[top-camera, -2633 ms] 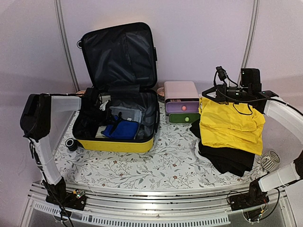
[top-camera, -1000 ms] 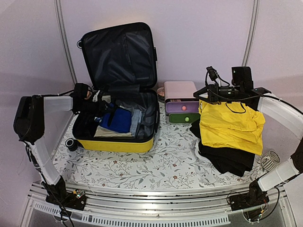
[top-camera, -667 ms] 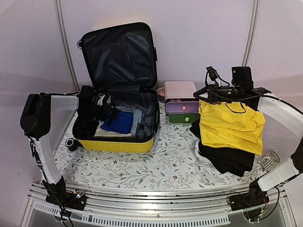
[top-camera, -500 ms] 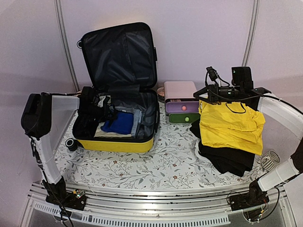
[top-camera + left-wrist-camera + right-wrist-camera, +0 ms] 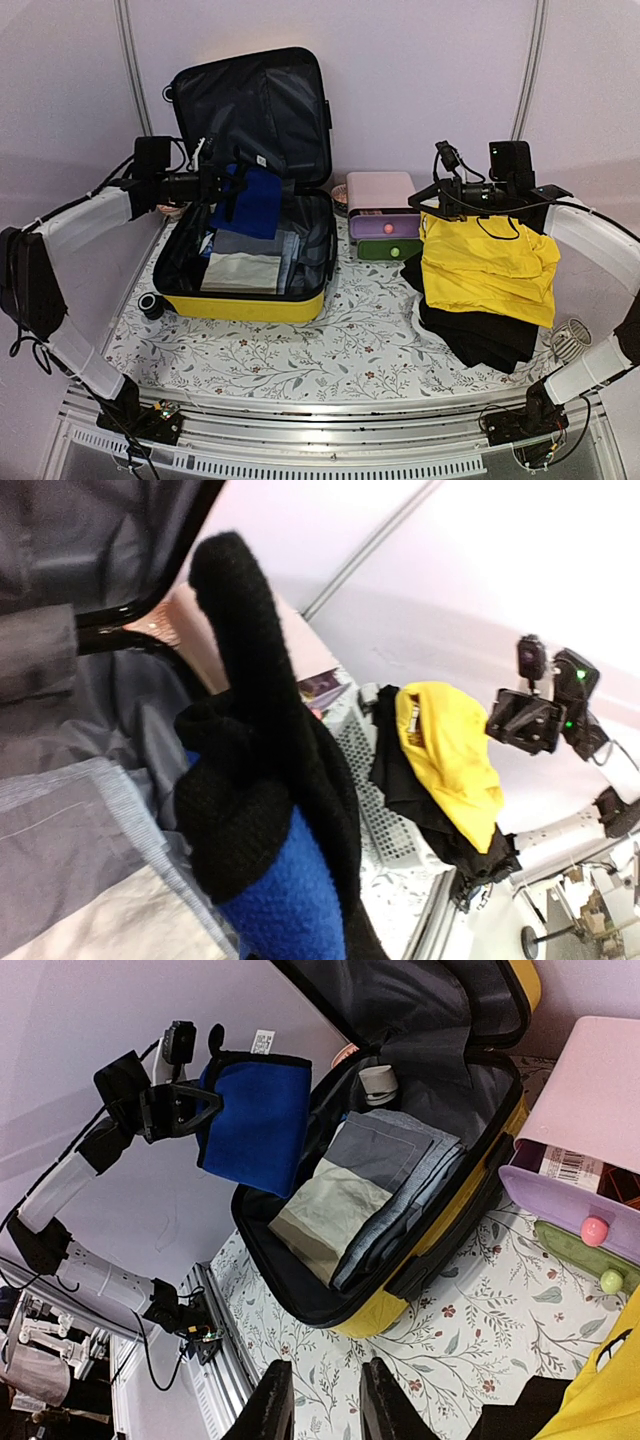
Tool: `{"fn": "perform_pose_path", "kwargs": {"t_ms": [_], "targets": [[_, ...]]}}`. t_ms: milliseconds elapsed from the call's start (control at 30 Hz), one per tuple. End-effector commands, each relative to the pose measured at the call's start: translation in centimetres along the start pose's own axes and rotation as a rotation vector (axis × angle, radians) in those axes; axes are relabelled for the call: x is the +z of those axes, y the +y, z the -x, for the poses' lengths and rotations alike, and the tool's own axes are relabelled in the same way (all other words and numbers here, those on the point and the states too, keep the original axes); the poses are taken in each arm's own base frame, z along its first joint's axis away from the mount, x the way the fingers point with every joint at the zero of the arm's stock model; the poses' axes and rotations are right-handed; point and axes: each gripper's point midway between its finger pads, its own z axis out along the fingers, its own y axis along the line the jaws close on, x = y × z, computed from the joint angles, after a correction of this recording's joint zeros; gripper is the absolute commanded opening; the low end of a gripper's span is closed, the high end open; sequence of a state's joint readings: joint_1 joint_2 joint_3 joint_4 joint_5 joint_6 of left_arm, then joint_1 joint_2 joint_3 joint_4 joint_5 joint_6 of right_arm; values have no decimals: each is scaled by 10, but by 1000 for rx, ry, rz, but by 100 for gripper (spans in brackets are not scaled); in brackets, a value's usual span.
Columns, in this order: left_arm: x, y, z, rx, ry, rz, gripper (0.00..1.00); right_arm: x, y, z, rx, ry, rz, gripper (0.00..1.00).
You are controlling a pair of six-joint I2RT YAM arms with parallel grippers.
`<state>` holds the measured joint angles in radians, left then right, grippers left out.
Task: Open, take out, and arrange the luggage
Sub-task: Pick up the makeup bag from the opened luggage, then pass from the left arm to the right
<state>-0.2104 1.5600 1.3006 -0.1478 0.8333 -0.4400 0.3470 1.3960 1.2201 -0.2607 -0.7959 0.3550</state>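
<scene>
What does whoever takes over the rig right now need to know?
Left hand: shut on a blue cloth, held up above the luggage.
Right hand: open, holds nothing, above the table by the yellow shirt.
Done: luggage open; yellow shirt lies on black clothes at the right.
To do: set the blue cloth down, take out the folded grey and beige clothes, arrange everything.

— What covers the table [image 5: 350, 350]?
— A flowered cloth.
— And standing on it?
— An open yellow suitcase [image 5: 245, 307] at left, a pink-and-green drawer box [image 5: 382, 205] just beside it, a white mesh basket [image 5: 571, 340] at right.
</scene>
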Motion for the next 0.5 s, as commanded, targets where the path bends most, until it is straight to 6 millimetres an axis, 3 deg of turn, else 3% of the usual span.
{"fn": "perform_pose_path", "kwargs": {"t_ms": [0, 133, 233, 300, 467], "targets": [[9, -33, -10, 12, 27, -131, 0, 2, 20, 4, -39, -9, 60, 27], [13, -114, -4, 163, 1, -311, 0, 15, 54, -3, -110, 11, 171, 43], [2, -175, 1, 275, -57, -447, 0, 22, 86, -7, -193, -19, 260, 68], [-10, -208, 3, 328, -107, -525, 0, 22, 105, -9, -247, -55, 297, 79], [-36, -263, -3, 415, -177, -686, 0, 10, 146, -5, -338, -153, 402, 83]]}}
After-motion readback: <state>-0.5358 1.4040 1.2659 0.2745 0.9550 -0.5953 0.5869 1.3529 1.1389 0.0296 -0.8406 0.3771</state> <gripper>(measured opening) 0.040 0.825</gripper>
